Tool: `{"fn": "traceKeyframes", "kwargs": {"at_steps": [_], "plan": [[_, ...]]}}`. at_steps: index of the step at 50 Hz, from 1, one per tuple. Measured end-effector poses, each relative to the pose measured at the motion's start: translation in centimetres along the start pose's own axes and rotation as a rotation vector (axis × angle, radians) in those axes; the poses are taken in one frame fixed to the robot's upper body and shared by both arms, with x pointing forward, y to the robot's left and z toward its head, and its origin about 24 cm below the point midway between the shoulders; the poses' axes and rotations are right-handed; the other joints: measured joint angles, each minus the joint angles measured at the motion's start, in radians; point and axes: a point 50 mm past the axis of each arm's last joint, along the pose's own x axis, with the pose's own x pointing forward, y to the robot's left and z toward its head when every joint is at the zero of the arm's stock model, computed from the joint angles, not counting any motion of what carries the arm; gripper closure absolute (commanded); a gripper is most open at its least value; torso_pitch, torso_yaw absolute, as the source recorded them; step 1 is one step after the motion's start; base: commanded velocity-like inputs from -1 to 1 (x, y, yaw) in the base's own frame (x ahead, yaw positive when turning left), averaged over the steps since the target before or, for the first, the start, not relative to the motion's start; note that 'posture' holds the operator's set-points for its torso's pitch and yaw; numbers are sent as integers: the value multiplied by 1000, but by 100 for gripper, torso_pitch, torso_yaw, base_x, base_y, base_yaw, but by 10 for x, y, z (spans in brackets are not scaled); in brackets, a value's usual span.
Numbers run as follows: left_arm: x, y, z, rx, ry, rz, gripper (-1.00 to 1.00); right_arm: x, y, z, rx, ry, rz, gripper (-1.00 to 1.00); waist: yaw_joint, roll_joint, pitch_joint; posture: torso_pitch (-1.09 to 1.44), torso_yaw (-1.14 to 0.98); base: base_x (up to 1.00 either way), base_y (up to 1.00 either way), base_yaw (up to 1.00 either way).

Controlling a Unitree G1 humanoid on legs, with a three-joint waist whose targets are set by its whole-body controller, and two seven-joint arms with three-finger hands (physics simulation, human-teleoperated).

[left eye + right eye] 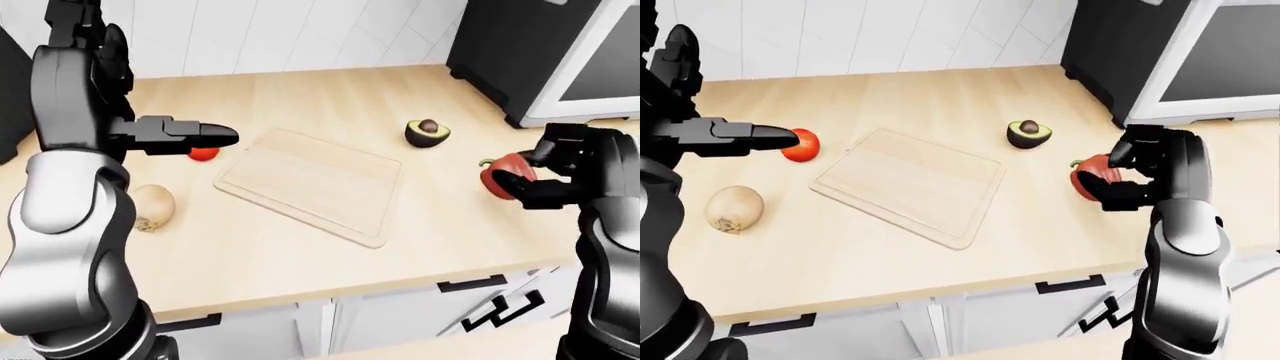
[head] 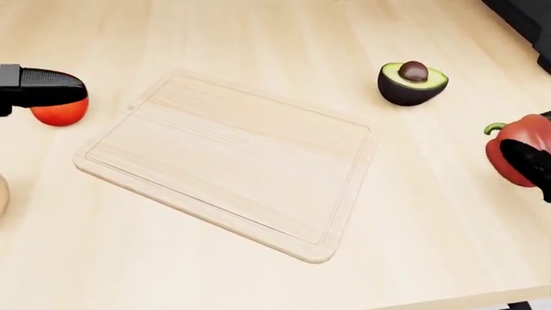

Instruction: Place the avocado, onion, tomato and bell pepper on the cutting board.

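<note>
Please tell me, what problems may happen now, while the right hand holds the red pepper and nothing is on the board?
1. The right hand grips the bell pepper from one side, above the counter; it could slip and roll.
2. The avocado lies near the pepper's likely path to the cutting board, so the arm may knock it.
3. The left hand's finger points out just above the tomato and may push it away.

Light wood countertop (image 1: 300,247); white tiled wall (image 1: 300,30) behind; white cabinet fronts with black handles (image 1: 1070,286) below; dark appliance (image 1: 1160,52) at right
</note>
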Motion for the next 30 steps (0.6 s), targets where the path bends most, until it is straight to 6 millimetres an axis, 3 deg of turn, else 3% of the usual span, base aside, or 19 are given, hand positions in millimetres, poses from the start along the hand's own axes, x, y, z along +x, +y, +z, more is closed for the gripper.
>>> {"fn": "traceKeyframes", "kwargs": {"at_steps": [9,30], "plan": [[-1,2,-2,1,2,10,-100,8,16,35,3,-70,67,96,-3,0,0,0,0,0,0,0],[-3,2,-3,-2,3,8,-100,56,131,106,3,-188,375,95,-8,26,2,0,0,0,0,0]]}}
